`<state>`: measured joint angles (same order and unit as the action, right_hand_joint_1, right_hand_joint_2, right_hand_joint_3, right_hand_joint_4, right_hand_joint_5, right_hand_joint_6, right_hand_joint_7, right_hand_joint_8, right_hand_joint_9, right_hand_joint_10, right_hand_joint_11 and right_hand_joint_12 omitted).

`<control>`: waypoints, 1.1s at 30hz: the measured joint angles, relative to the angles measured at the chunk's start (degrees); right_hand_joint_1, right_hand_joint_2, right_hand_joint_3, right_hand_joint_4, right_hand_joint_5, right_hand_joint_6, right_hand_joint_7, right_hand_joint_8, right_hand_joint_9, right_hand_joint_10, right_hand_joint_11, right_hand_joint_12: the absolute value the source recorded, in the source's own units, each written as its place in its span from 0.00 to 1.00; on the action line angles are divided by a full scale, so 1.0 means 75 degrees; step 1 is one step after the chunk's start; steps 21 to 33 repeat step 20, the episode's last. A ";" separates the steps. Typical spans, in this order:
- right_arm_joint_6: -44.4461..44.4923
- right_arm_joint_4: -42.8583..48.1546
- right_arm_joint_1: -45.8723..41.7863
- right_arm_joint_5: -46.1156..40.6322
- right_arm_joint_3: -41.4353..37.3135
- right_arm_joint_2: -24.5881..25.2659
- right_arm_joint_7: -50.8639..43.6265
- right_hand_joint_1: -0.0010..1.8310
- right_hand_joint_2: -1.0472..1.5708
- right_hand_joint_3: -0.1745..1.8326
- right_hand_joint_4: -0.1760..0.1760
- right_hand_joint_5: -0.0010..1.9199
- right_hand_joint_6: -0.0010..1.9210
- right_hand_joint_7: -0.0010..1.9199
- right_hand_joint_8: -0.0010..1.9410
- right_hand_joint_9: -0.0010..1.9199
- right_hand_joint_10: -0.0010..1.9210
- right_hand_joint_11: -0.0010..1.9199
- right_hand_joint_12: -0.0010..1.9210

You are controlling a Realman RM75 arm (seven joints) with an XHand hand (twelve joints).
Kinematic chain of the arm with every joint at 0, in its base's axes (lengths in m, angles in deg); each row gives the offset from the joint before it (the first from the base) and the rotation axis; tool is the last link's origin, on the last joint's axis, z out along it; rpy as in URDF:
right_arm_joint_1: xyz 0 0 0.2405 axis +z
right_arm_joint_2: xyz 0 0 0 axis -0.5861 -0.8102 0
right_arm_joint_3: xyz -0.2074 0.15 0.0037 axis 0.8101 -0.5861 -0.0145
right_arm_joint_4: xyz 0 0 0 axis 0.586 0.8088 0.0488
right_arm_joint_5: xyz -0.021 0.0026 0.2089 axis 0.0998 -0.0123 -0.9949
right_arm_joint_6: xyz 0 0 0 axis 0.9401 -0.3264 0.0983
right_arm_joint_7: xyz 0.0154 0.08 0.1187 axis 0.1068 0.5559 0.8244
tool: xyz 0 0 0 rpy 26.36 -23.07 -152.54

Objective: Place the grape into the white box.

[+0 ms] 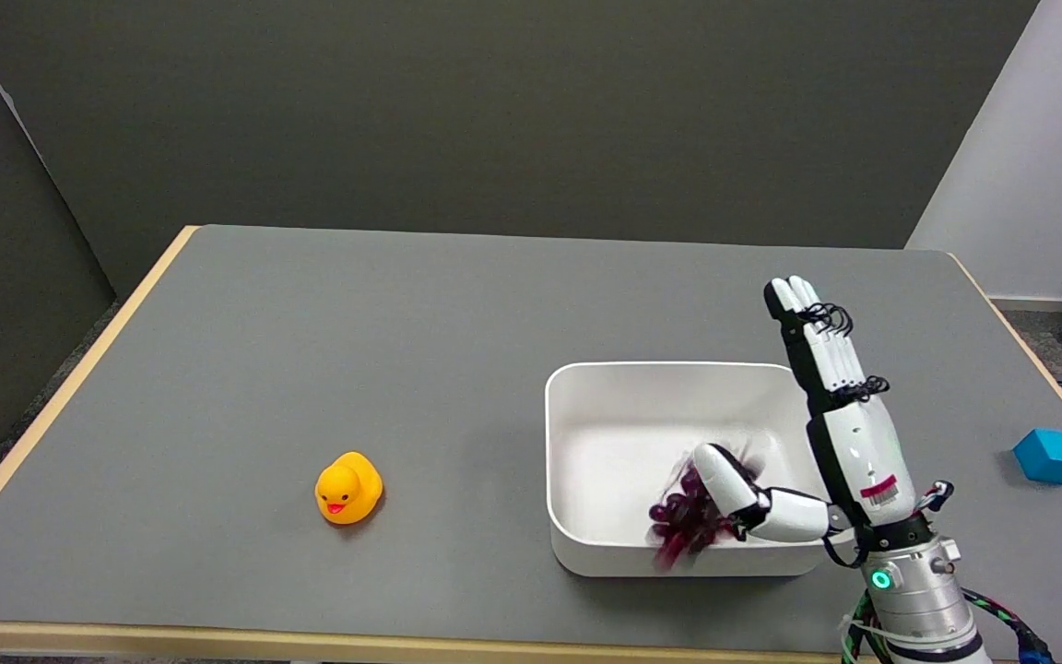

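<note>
The robot hand (826, 433) stands over the right wall of the white box (586, 553), fingers (817, 341) straight and spread from the thumb, holding nothing. The grape (683, 521), a blurred purple bunch, is falling at the box's near rim, just beside the thumb tip. A yellow duck (348, 488) sits toward the bench (402, 323) near-left; a blue cube (1051, 455) sits by the right edge.

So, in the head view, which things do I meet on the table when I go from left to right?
yellow duck → white box, with the blurred grape still falling at its near rim → right hand → blue cube
</note>
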<state>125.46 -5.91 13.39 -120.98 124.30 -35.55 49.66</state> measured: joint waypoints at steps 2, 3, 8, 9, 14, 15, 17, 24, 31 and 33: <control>-0.0017 -0.0081 0.0048 -0.0090 0.0029 -0.0006 0.0270 0.23 0.61 0.50 0.43 0.00 0.05 0.00 0.00 0.00 0.00 0.00 0.23; -0.0043 -0.0118 0.0077 -0.0135 0.0044 -0.0011 0.0397 0.22 0.61 0.50 0.43 0.00 0.05 0.00 0.00 0.00 0.00 0.00 0.23; -0.0192 -0.0264 0.0223 -0.0328 0.0080 -0.0032 0.0910 0.21 0.61 0.51 0.42 0.01 0.05 0.00 0.00 0.00 0.00 0.00 0.24; -0.0231 -0.0289 0.0266 -0.0360 0.0084 -0.0037 0.1001 0.21 0.61 0.51 0.42 0.01 0.05 0.00 0.00 0.00 0.00 0.00 0.24; -0.0362 -0.0344 0.0468 -0.0456 0.0090 -0.0073 0.1325 0.20 0.61 0.51 0.43 0.02 0.06 0.00 0.00 0.00 0.00 0.00 0.25; -0.0364 -0.0348 0.0509 -0.0464 0.0086 -0.0082 0.1382 0.20 0.61 0.52 0.43 0.02 0.06 0.00 0.00 0.00 0.00 0.00 0.25; -0.0359 -0.0350 0.0574 -0.0471 0.0063 -0.0099 0.1468 0.19 0.61 0.52 0.44 0.02 0.07 0.00 0.00 0.00 0.00 0.00 0.25; -0.0249 -0.0351 0.0656 -0.0473 0.0007 -0.0124 0.1595 0.19 0.63 0.49 0.45 0.01 0.13 0.00 0.02 0.00 0.00 0.00 0.25; -0.0249 -0.0351 0.0656 -0.0473 0.0007 -0.0124 0.1595 0.19 0.63 0.49 0.45 0.01 0.13 0.00 0.02 0.00 0.00 0.00 0.25; -0.0249 -0.0351 0.0656 -0.0473 0.0007 -0.0124 0.1595 0.19 0.63 0.49 0.45 0.01 0.13 0.00 0.02 0.00 0.00 0.00 0.25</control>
